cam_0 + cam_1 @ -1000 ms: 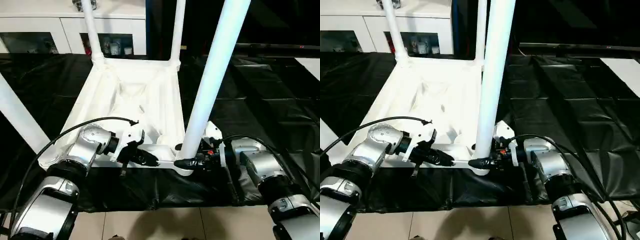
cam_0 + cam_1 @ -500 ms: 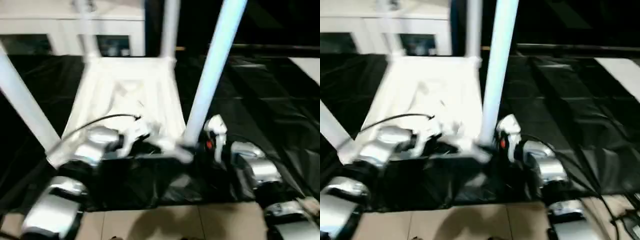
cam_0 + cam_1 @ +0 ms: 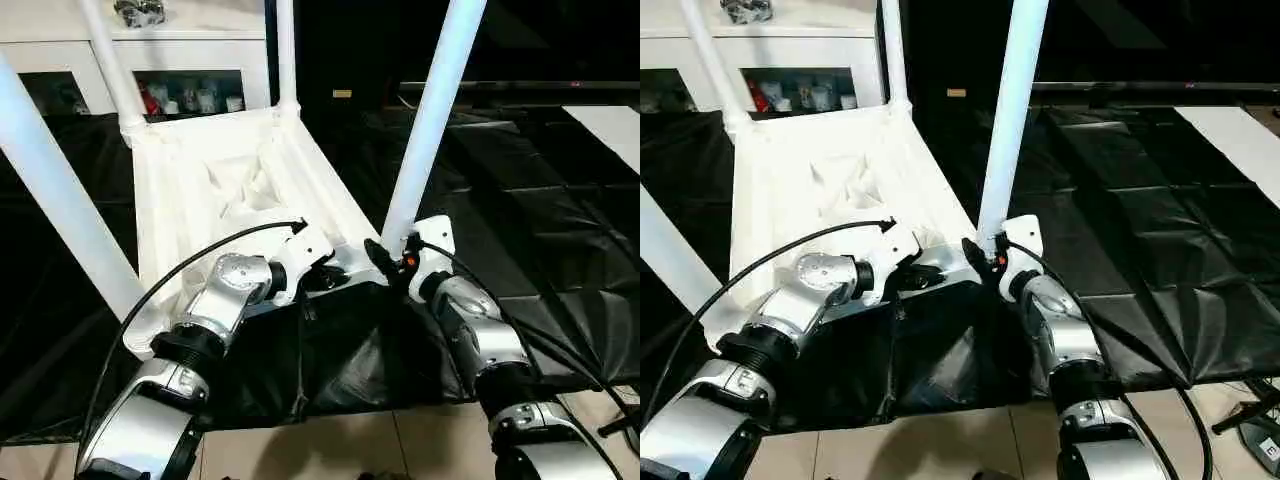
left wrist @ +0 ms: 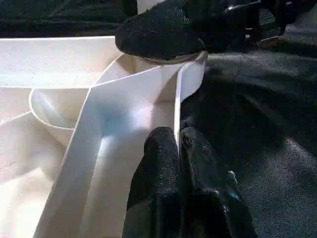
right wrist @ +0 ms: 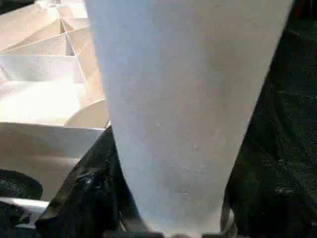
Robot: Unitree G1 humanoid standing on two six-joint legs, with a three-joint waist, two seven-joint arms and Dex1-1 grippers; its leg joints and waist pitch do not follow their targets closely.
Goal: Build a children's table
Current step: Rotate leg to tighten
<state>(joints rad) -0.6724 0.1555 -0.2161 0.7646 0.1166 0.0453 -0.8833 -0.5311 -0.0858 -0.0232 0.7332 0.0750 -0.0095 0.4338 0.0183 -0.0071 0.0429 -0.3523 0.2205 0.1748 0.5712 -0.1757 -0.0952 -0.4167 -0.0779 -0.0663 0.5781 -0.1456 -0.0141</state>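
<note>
i count one tabletop (image 3: 200, 190), four legs (image 3: 432, 120) standing in its corners, two grippers: left gripper (image 3: 322, 281), right gripper (image 3: 385, 258), and one white cabinet (image 3: 190, 45) at 12 o'clock.

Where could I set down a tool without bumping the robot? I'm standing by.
Free: the black sheet to the right of the near right leg. Crowded: the near edge of the tabletop, where the left gripper pinches the rim and the right gripper clasps that leg's base.

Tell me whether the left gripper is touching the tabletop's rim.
Touching. The left wrist view shows the left gripper shut on the thin white rim of the tabletop, one black finger pressed against each side of that wall.
</note>
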